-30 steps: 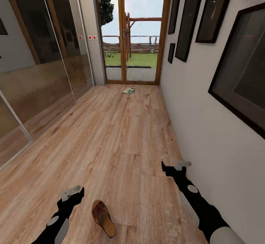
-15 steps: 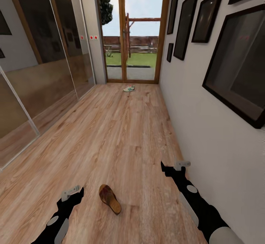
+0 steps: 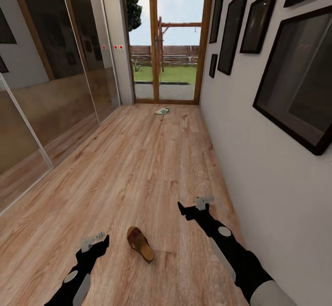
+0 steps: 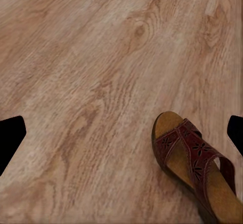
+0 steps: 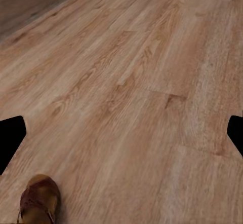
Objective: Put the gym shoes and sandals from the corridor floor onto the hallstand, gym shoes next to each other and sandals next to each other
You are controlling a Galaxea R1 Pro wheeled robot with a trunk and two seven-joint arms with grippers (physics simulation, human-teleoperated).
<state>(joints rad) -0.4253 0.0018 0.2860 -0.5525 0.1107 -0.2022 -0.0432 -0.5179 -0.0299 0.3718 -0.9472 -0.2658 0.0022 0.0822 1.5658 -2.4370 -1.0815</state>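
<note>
1 sandal (image 3: 140, 244) is lying on the corridor floor (image 3: 138, 167), between the 2 arms and low in the head view. The left claw (image 3: 96, 242) is sitting just beside it, on the sandal's left; the right claw (image 3: 196, 207) is hanging farther off, ahead and to the right. Judging by that, the left arm is the nearer one for the pick.

The sandal's long axis is running diagonally, 1 end pointing away and left, the other toward the robot and right. In the left wrist view the sandal (image 4: 195, 165) is sitting off toward 1 fingertip, not centred between the 2 dark tips, so the claw is likely needing a sideways shift and a wrist turn across the sole's narrow width. The right wrist view is catching only 1 end of it (image 5: 39, 199) at the frame edge.

Both claws are looking spread wide and holding nothing.

1 gym shoe (image 3: 162, 111) is lying far down the corridor by the glass door (image 3: 161, 43), well apart from both arms.
</note>
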